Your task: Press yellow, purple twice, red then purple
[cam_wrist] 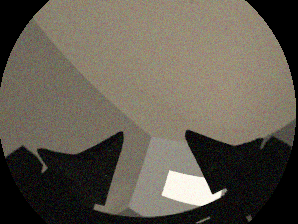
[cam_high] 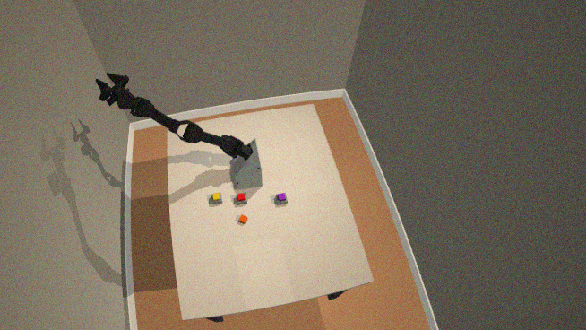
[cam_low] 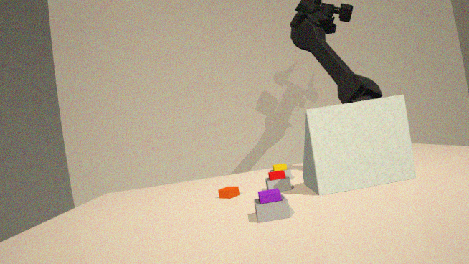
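Observation:
The yellow button (cam_high: 216, 196) (cam_low: 280, 167), the red button (cam_high: 241, 196) (cam_low: 277, 175) and the purple button (cam_high: 281, 196) (cam_low: 269, 196) each sit raised on a grey base, in a row in front of the arm's mount. The purple one stands farther from the red than the yellow does. My gripper (cam_high: 102, 77) (cam_wrist: 155, 134) is open and empty, raised high and far away from all the buttons. Its fingertips are out of frame in the exterior view. No button shows in the wrist view.
An orange block (cam_high: 243, 219) (cam_low: 229, 192) lies on the pale table (cam_high: 269, 269) (cam_low: 143, 229) near the red button, on the side away from the mount. The wedge-shaped grey mount (cam_high: 251, 175) (cam_low: 362, 147) stands behind the row. Walls surround the table.

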Available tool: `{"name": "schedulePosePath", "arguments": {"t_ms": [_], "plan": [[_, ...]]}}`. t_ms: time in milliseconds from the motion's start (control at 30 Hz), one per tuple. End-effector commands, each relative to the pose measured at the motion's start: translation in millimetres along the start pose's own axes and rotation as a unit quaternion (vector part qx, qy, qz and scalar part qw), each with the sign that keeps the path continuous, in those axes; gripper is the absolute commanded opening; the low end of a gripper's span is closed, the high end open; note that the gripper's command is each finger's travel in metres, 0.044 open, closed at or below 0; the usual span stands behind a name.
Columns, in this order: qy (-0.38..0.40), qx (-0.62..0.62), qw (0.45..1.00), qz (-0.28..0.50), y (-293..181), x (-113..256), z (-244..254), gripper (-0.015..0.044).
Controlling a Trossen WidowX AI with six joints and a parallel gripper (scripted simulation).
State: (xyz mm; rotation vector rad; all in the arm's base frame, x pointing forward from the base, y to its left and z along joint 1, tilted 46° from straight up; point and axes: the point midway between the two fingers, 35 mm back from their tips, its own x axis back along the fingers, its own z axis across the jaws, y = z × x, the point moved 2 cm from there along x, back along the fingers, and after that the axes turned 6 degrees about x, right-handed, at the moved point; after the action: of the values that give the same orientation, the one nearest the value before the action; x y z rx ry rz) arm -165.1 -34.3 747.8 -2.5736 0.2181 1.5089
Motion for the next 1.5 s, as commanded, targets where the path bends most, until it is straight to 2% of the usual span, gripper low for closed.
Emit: {"name": "schedulePosePath", "arguments": {"t_ms": [0,200,400,600,833,1133,1467], "plan": [[0.003,-0.003,1.0,-0.004,2,0,1,0.04],[0.092,-0.126,0.981,-0.11,69,20,25,0.04],[0.205,-0.262,0.92,-0.209,146,65,41,0.04],[0.315,-0.355,0.827,-0.302,215,132,35,0.04],[0.431,-0.404,0.702,-0.398,269,232,7,0.04],[0.549,-0.381,0.551,-0.5,282,374,-41,0.04],[0.617,-0.282,0.442,-0.587,226,514,-75,0.04]]}}
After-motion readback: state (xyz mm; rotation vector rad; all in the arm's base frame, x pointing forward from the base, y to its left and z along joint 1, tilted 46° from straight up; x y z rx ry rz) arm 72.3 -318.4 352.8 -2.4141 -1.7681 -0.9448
